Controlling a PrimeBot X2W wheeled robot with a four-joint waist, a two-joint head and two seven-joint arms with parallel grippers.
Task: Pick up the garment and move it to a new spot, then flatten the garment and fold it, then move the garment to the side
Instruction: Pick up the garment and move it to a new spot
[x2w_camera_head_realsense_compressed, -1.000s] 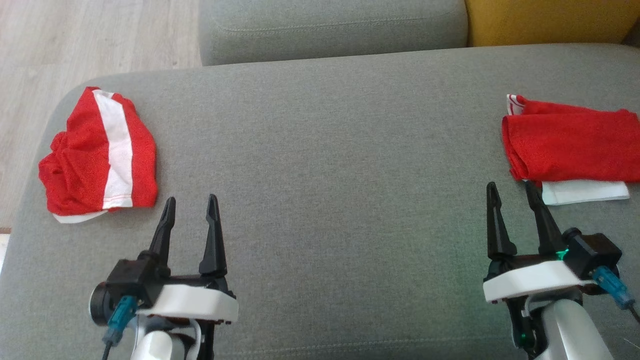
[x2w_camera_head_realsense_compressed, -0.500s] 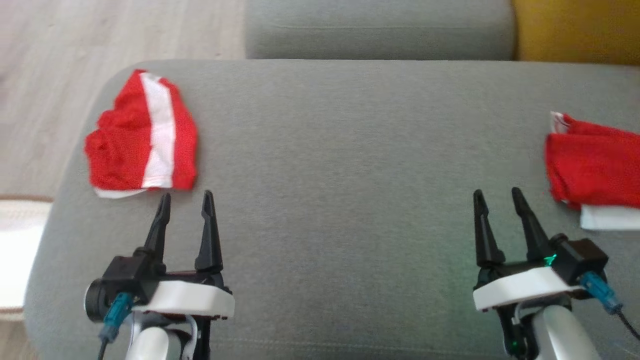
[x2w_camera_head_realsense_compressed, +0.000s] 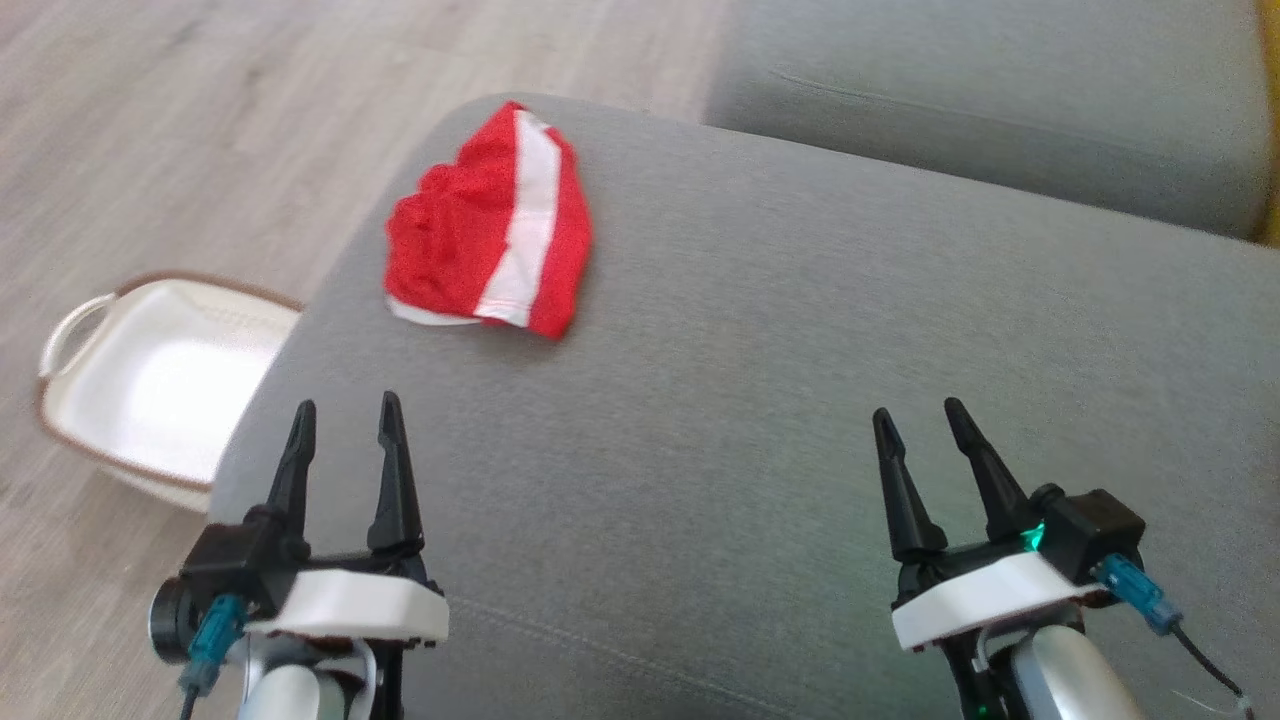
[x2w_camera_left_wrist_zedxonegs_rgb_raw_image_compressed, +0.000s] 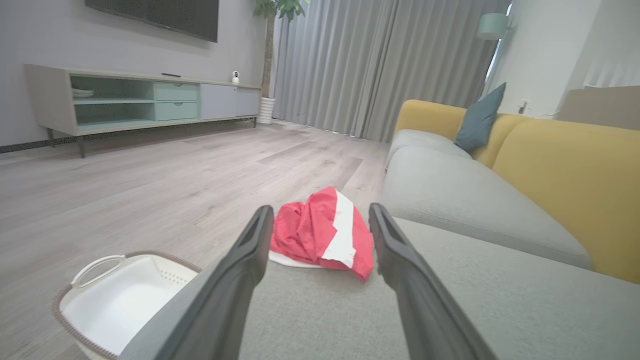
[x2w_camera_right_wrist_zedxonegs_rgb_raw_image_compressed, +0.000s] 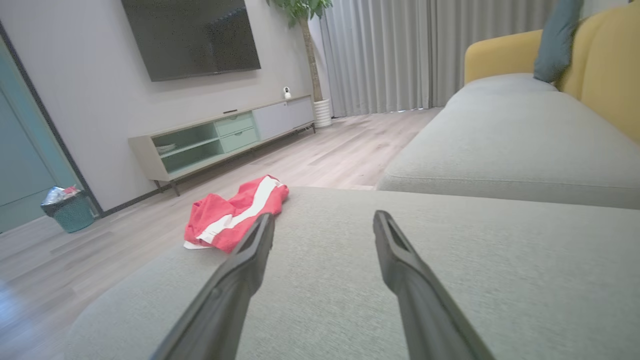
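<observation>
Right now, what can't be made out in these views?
Garment: bunched up, so its type and underside are hidden; the head view is also blurred.
Basket: the side nearest the cushion is hidden behind the cushion's edge, head view.
Bin: its contents are too small to identify, right wrist view.

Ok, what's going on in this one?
A two-armed robot faces a grey sofa cushion with a crumpled red-and-white garment lying near its far left corner. The left gripper and right gripper are both open and empty, poised above the cushion short of the garment. Nothing is grasped, so the pick-up has not begun. A white basket sits on the floor beside the cushion.
</observation>
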